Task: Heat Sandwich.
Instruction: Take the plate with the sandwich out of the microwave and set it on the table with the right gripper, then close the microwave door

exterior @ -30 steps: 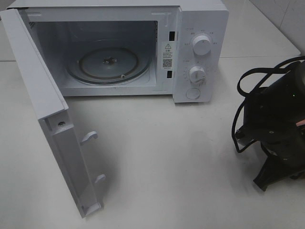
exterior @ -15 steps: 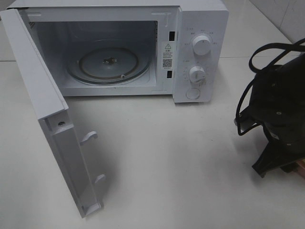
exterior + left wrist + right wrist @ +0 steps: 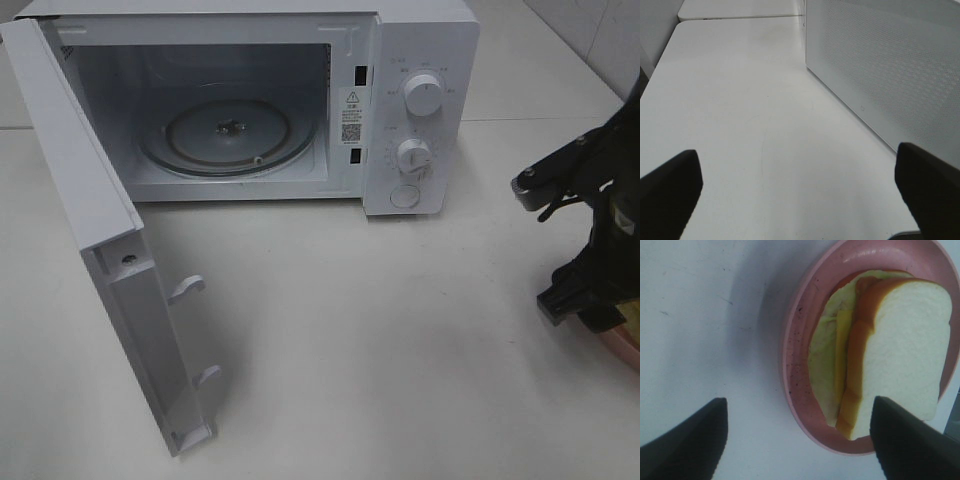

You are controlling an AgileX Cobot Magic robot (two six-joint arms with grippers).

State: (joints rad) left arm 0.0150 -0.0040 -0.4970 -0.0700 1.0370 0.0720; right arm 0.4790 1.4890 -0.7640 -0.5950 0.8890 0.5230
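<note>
Both grippers' jaws wide apart

White microwave (image 3: 420, 60) on the table (image 3: 380, 330), door (image 3: 100, 250) open, turntable (image 3: 228, 135) bare; pink plate (image 3: 795, 365)

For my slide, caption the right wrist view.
Open right gripper poised over the sandwich lying on its pink plate on the white table.

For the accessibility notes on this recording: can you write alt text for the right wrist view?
A sandwich of thick white bread with an orange-tan crust, showing yellow and pale green filling, lies on a round pink plate on a white table. The right gripper hangs above it with dark fingers spread wide, holding nothing.
</note>
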